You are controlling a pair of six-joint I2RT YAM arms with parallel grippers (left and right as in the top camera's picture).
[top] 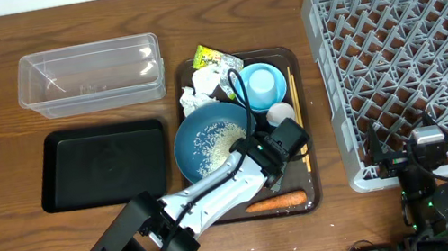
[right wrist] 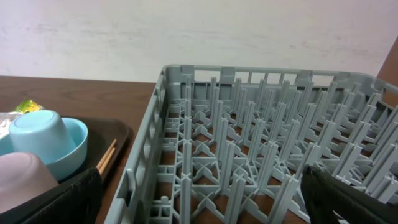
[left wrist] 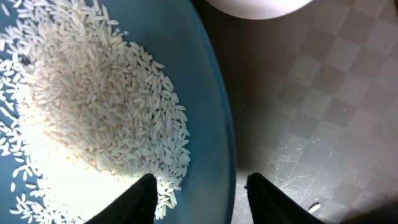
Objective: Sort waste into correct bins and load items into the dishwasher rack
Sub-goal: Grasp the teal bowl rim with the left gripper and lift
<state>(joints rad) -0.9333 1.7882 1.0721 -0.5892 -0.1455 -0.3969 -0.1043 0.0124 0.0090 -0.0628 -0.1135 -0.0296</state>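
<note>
The big dark-blue bowl (top: 209, 143) holds white rice (top: 214, 145) and sits on the brown serving tray (top: 278, 54). My left gripper (top: 257, 148) is open astride the bowl's right rim. In the left wrist view one finger is inside over the rice (left wrist: 93, 106), the other outside the bowl (left wrist: 205, 93) above the tray floor. My left gripper (left wrist: 200, 186) has a gap to the rim. The light-blue bowl (top: 263, 87), a white cup (top: 280, 114), tissues (top: 200, 88), wrapper (top: 208, 57), carrot (top: 275, 200) and chopsticks (top: 298, 113) share the tray. My right gripper (top: 411, 154) is open at the rack's (top: 410, 39) front edge.
The clear tub (top: 90, 75) stands at the back left, with the black tray (top: 103, 164) in front of it; both hold nothing. The right wrist view looks across the grey rack (right wrist: 249, 155), with the light-blue bowl (right wrist: 68, 149) and chopsticks (right wrist: 106, 158) to its left.
</note>
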